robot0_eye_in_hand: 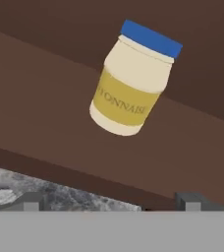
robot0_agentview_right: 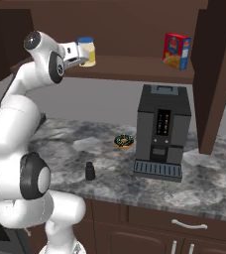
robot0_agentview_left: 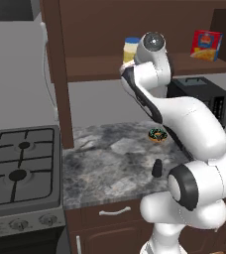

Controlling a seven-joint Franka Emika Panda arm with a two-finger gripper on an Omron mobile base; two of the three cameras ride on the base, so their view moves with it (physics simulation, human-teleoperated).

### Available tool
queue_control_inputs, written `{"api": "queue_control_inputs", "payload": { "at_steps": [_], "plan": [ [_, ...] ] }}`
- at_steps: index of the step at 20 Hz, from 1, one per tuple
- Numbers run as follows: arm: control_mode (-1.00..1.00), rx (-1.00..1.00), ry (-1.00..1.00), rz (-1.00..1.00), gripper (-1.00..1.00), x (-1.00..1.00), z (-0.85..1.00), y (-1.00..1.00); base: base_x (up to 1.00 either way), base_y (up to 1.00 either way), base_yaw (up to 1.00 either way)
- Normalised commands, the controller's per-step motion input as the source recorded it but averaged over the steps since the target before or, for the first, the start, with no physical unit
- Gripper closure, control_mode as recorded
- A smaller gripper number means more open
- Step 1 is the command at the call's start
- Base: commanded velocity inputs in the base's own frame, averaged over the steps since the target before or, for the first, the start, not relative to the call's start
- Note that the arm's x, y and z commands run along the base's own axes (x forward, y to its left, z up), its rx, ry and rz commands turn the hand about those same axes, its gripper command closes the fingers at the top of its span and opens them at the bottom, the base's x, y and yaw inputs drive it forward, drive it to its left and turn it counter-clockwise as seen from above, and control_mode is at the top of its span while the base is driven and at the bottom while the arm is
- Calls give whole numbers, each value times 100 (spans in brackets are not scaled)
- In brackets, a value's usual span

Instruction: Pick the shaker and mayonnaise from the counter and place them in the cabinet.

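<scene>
The mayonnaise [robot0_eye_in_hand: 132, 78] is a cream jar with a blue lid, standing on the cabinet [robot0_agentview_right: 135, 68] shelf board a little left of its middle. It also shows as the mayonnaise [robot0_agentview_right: 87, 51] and the mayonnaise [robot0_agentview_left: 131, 48] from the base. My gripper [robot0_eye_in_hand: 111, 204] is open just short of the jar, fingertips wide apart, with nothing between them. Seen from the right base, the gripper [robot0_agentview_right: 78, 58] is level with the shelf edge beside the jar. The small black shaker [robot0_agentview_right: 90, 171] stands upright near the front of the counter [robot0_agentview_right: 209, 183]; the shaker [robot0_agentview_left: 157, 168] sits just left of my arm's base.
A chocolate sprinkled donut [robot0_agentview_right: 124, 142] lies mid-counter. A dark coffee machine [robot0_agentview_right: 162, 131] stands to the right, under the shelf. A red-and-yellow box [robot0_agentview_right: 177, 50] sits on the shelf's right part. The black gas stove [robot0_agentview_left: 18, 163] adjoins the counter's left end, past the cabinet's side panel [robot0_agentview_left: 63, 89].
</scene>
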Motion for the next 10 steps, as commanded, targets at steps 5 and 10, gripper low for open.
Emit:
{"api": "queue_control_inputs", "payload": {
  "at_steps": [5, 10],
  "plan": [
    [-100, 7, -1, -5, -100, -76, -9, 0, 0, 0, 0],
    [-100, 11, 0, -2, -100, -64, -27, 0, 0, 0, 0]
  ]
}}
